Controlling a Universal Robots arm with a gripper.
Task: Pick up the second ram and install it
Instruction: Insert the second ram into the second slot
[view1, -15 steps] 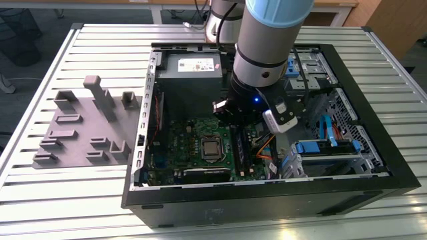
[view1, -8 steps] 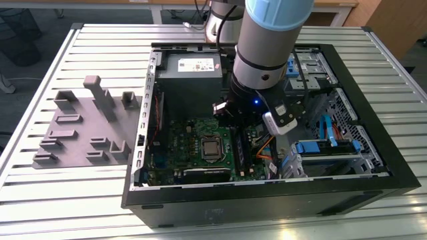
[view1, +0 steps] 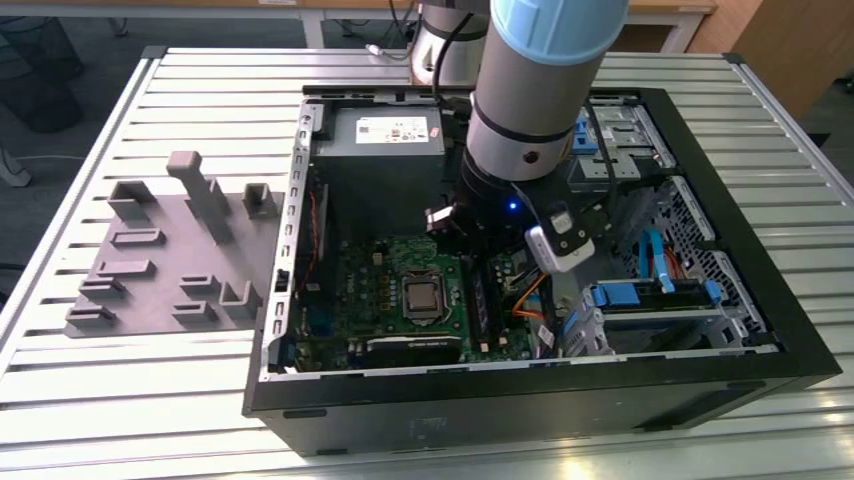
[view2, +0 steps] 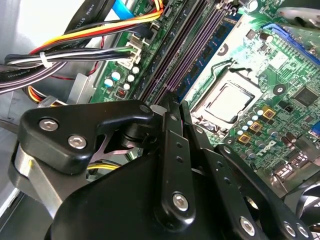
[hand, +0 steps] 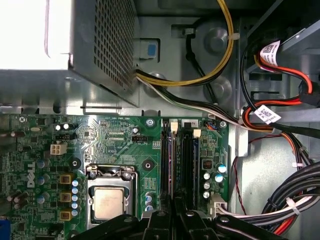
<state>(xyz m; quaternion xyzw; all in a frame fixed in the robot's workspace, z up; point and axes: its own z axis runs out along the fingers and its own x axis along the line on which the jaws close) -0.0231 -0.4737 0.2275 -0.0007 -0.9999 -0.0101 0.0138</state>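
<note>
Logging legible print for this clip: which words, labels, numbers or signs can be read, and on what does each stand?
Nothing can be quoted reliably.
Power supply, white label: print too small to read.
Cable tags, white with barcodes: too small to read.
Motherboard, maker's logo and tiny white component codes: codes too small, logo not quoted.
Black cable, white lettering along the jacket: blurred.

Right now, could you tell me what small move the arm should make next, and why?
Probably a gentle, straight press down. The gripper sits over one end of the second ram, which seems to stand in its motherboard slot beside another stick; whether it is fully seated cannot be told.
</note>
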